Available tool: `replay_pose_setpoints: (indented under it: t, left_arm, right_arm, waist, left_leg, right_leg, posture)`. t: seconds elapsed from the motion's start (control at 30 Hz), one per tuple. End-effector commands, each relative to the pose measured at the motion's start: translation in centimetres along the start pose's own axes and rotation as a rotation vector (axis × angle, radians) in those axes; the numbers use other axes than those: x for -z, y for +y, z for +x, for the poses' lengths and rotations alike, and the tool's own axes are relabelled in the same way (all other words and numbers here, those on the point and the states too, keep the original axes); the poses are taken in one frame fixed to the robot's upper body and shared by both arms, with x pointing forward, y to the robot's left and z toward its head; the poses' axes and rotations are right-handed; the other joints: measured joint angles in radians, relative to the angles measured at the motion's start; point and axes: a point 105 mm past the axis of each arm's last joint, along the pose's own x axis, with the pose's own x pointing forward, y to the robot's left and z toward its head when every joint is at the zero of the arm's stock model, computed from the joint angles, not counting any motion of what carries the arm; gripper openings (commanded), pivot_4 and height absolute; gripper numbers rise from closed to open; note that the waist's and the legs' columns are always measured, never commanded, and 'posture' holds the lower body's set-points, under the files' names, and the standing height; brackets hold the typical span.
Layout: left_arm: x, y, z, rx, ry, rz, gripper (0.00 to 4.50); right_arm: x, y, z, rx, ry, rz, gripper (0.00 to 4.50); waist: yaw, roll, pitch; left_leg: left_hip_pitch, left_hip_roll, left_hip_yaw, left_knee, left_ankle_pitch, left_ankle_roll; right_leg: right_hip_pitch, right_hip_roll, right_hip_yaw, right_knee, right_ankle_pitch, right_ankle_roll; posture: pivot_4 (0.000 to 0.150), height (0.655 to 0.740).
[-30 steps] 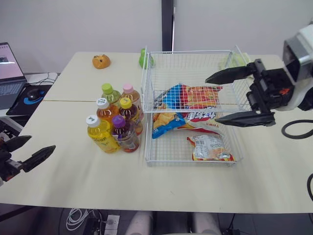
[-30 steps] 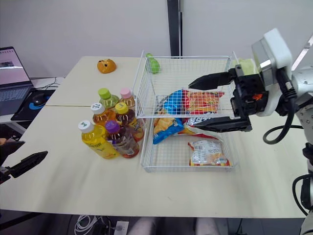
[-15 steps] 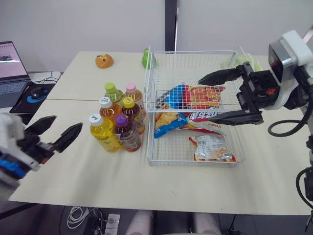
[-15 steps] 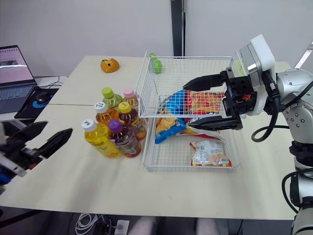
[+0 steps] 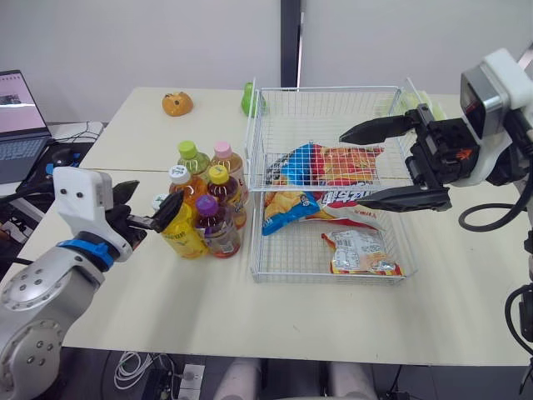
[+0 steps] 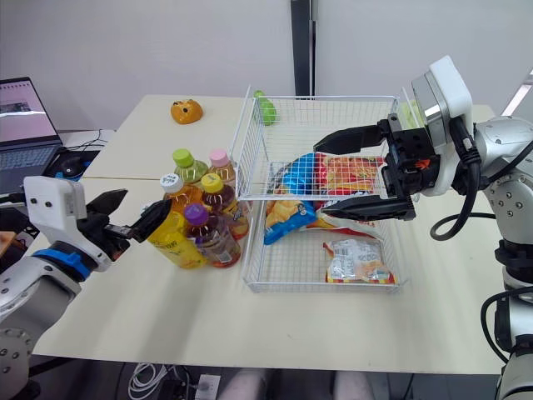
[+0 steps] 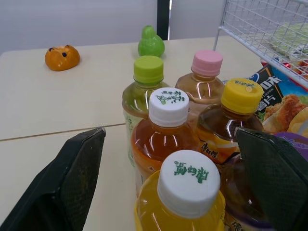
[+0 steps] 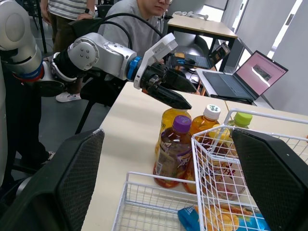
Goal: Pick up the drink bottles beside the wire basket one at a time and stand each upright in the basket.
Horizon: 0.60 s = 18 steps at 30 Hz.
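Several drink bottles stand in a cluster on the table just left of the wire basket (image 5: 329, 89). Nearest me is a yellow bottle with a white cap (image 7: 188, 180); behind it are an orange one (image 7: 166, 108), a green-capped one (image 5: 188, 151), a pink-capped one (image 5: 222, 150), a yellow-capped one (image 5: 216, 175) and a purple-capped one (image 5: 206, 207). My left gripper (image 5: 152, 204) is open at the yellow bottle's cap, a finger (image 7: 72, 178) on each side, not touching. My right gripper (image 5: 353, 168) hangs open over the basket, holding nothing.
Snack bags (image 5: 333, 165) lie in the basket. An orange toy (image 5: 176, 103) and a green toy (image 5: 248, 99) sit at the table's far side. A laptop (image 5: 17, 117) stands off the left edge. People (image 8: 139, 19) are to the left of the table.
My left arm has come up from the table's near left edge and moved right, bringing its open fingers to the yellow bottle. The right gripper has hardly moved.
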Motion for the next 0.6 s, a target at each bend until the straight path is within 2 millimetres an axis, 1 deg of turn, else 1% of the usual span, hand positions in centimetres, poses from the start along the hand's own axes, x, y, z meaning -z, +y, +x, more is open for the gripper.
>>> replay_pose_setpoints:
  t: [0.03,0.2,0.33,0.43,0.6]
  left_arm:
    - [-0.5,-0.3,0.2,-0.004,-0.037,0.044,4.47]
    - [0.1,-0.2,0.8,-0.01,-0.03,0.055,4.47]
    - [0.5,-0.5,1.1,-0.002,-0.029,0.054,4.47]
    - [0.7,-0.9,1.2,0.011,-0.031,0.051,3.86]
    - [1.0,-1.2,1.3,0.023,-0.031,0.055,2.21]
  right_arm:
    - [-1.4,0.2,-0.4,0.015,-0.007,-0.062,4.5]
    - [-1.5,0.2,-0.3,0.015,-0.005,-0.061,4.5]
    - [-1.7,0.1,-0.2,0.017,-0.001,-0.062,4.5]
    - [-1.8,0.2,-0.2,0.019,0.001,-0.062,4.5]
    - [-2.0,0.2,-0.3,0.024,0.003,-0.063,4.5]
  waist:
    - [0.0,0.0,0.0]
    - [0.0,0.0,0.0]
    - [0.0,0.0,0.0]
    - [0.0,0.0,0.0]
    - [0.001,0.0,0.0]
  left_leg:
    - [0.0,0.0,0.0,0.0,0.0,0.0]
    - [0.0,0.0,0.0,0.0,0.0,0.0]
    - [0.0,0.0,0.0,0.0,0.0,0.0]
    - [0.0,0.0,0.0,0.0,0.0,0.0]
    - [0.0,0.0,0.0,0.0,0.0,0.0]
  right_leg:
    - [0.0,0.0,0.0,0.0,0.0,0.0]
    - [0.0,0.0,0.0,0.0,0.0,0.0]
    - [0.0,0.0,0.0,0.0,0.0,0.0]
    - [0.0,0.0,0.0,0.0,0.0,0.0]
    - [0.0,0.0,0.0,0.0,0.0,0.0]
  posture:
    - [0.15,0.74]
    - [0.15,0.74]
    - [0.15,0.74]
    - [0.15,0.74]
    - [0.15,0.74]
